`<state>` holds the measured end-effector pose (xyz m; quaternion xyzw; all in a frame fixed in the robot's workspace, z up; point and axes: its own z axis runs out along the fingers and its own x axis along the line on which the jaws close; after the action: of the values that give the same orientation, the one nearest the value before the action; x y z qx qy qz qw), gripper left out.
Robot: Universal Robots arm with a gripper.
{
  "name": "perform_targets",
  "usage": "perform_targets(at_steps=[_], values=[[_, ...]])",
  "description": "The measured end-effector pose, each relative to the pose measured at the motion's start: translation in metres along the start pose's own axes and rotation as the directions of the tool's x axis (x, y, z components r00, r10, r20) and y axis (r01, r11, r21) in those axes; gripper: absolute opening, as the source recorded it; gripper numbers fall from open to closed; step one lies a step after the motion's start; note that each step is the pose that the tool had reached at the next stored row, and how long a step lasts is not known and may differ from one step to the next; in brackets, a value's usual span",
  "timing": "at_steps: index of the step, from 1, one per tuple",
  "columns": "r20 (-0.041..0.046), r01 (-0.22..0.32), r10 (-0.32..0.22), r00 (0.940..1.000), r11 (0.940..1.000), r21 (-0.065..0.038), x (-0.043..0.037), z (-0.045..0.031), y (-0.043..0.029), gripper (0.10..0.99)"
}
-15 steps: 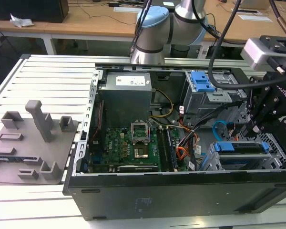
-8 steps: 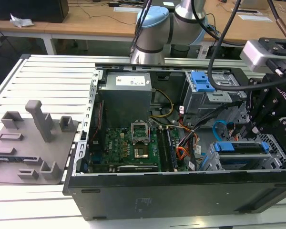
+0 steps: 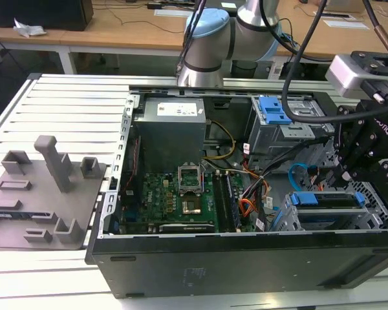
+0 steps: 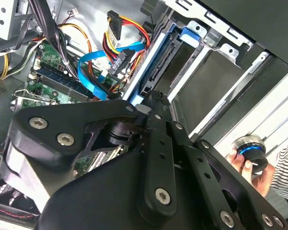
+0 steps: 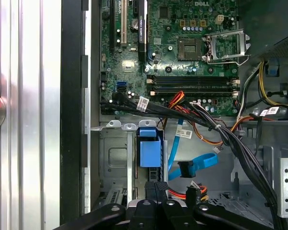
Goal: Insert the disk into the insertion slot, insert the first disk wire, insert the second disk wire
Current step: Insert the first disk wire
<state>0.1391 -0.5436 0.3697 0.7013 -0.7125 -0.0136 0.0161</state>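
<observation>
The open computer case (image 3: 246,261) lies on the slotted aluminium counter (image 3: 64,103). In its near corner, at the exterior view's right, the disk (image 3: 328,199) sits inside the insertion slot (image 3: 286,223), with its blue carrier handle facing outward. The drive looks to be in, though I cannot tell whether it is latched home. The gripper (image 5: 157,188) hangs right over the carrier's rail. In the first wrist view its jaws look clenched together with nothing between them.

Neither cable seems plugged. The second disk wire (image 5: 204,161) loops loose just beside the drive, its dark plug apart from the drive's connector edge. The first disk wire (image 4: 134,26), apparently the orange, yellow and black bundle, arches over the same gap with its plug free too. A thick black cable bundle (image 5: 216,129) crosses between motherboard and bay. A person's hand (image 4: 264,181) rests on a round blue-ringed button (image 4: 249,149) on the counter beside the case.

The crowding is the main risk, as I judge it. The gripper's wide linkage could snag the loose loops and drag a plug out of reach. A plug met at a slant could jam or bend the drive's connector. Pressing on a drive that is not fully seated could wedge the carrier crooked in the bay.
</observation>
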Motion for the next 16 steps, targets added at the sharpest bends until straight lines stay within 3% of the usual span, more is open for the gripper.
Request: perform_targets(at_steps=[1,2,5,6,10,16], values=[[0.0000,0.000,0.000,1.0000,1.0000,0.000,0.0000,0.0000,0.0000,0.114],[0.0000,0.000,0.000,1.0000,1.0000,0.000,0.0000,0.0000,0.0000,0.235],[0.0000,0.000,0.000,1.0000,1.0000,0.000,0.0000,0.0001,0.0000,0.294],[0.0000,0.000,0.000,1.0000,1.0000,0.000,0.0000,0.0001,0.0000,0.361],[0.0000,0.000,0.000,1.0000,1.0000,0.000,-0.0042,0.0001,0.0001,0.361],[-0.0001,0.000,0.000,1.0000,1.0000,0.000,-0.0271,0.0000,0.0004,0.361]])
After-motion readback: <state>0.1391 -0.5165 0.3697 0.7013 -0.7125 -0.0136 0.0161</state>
